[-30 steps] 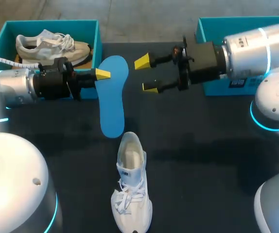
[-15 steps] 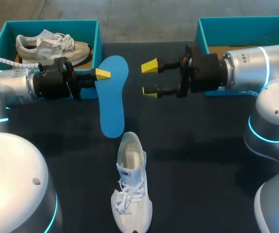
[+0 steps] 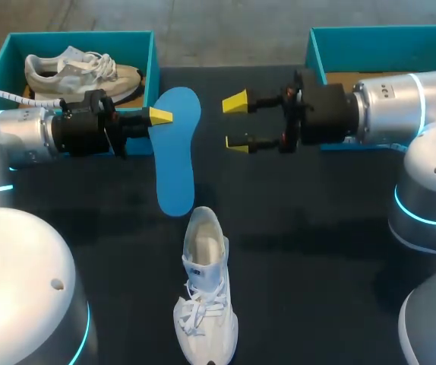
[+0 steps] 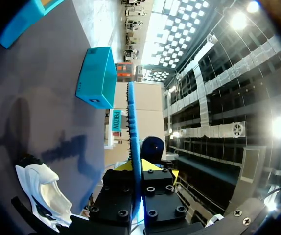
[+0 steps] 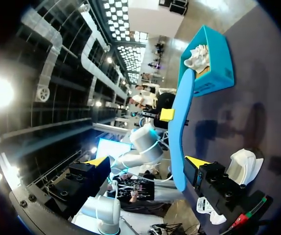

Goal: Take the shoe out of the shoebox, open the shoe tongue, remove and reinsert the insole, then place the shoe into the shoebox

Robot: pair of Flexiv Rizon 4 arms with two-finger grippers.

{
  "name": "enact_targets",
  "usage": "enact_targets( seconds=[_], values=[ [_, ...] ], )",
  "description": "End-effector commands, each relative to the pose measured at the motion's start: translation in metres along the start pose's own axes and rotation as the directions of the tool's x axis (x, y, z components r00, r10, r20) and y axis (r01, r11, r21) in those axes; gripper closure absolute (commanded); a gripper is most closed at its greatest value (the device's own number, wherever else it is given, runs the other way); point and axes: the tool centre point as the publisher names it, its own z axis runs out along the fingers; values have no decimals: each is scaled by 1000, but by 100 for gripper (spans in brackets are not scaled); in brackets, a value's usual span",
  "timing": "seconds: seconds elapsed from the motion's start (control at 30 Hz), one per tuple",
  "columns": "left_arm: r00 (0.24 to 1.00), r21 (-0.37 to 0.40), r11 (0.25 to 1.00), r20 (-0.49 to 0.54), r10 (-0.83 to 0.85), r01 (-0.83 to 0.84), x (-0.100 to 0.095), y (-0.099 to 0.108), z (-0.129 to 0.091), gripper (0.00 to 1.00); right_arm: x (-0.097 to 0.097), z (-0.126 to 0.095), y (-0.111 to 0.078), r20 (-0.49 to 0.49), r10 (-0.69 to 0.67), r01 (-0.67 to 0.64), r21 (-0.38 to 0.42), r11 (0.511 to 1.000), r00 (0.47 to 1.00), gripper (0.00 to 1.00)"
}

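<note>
White sneaker (image 3: 205, 293) lies on the black table (image 3: 317, 251), at the near middle. It is upright on its sole, laces toward the robot and heel opening toward the far side. The blue insole (image 3: 174, 152) is out of the shoe and runs lengthwise from just beyond the sneaker's heel toward the far edge. The left gripper (image 3: 157, 116) pinches it by one long edge near its far, wider end, one yellow tip on top. In the left wrist view the insole (image 4: 132, 127) shows edge-on, clamped between the fingers, with the sneaker (image 4: 45, 188) off to one side below. It's hard to say if the insole's near end touches the table or hangs just above it.

The right gripper (image 3: 237, 122) sits just beside the insole on the opposite side, fingers spread wide and nothing between them, not touching it. The right wrist view shows the insole (image 5: 179, 132) ahead of the spread fingers.

The left teal shoebox (image 3: 81, 36) at the far left corner holds a grey-beige sneaker (image 3: 81, 70). The right teal shoebox (image 3: 377, 32) is at the far right, partly behind the right arm.
</note>
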Motion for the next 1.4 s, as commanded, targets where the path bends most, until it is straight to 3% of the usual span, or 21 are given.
enact_targets(
  seconds=[0.03,0.13,0.33,0.57,0.83,1.17,1.4],
  values=[
    [998,-27,998,-10,64,-64,7,1,5,100,0,2,-1,2,0,0,-2,1000,1000,0],
    [987,-60,986,-44,154,-156,16,0,8,100,0,2,-1,2,0,0,-2,1000,1000,0],
    [915,-54,915,-74,396,-400,25,-1,8,100,0,2,-1,2,0,0,-2,1000,1000,0],
    [754,33,761,-120,646,-648,24,-2,3,100,0,2,-1,2,0,0,-2,1000,1000,0],
    [396,131,413,-135,908,-901,32,11,1,100,0,2,-1,2,0,0,-2,1000,1000,0],
    [-45,149,-25,-131,990,-989,50,16,4,100,0,2,-1,2,0,0,-2,1000,1000,0],
    [-241,163,-220,-122,963,-962,46,11,1,100,0,2,-1,2,0,0,-2,1000,1000,0]
  ],
)
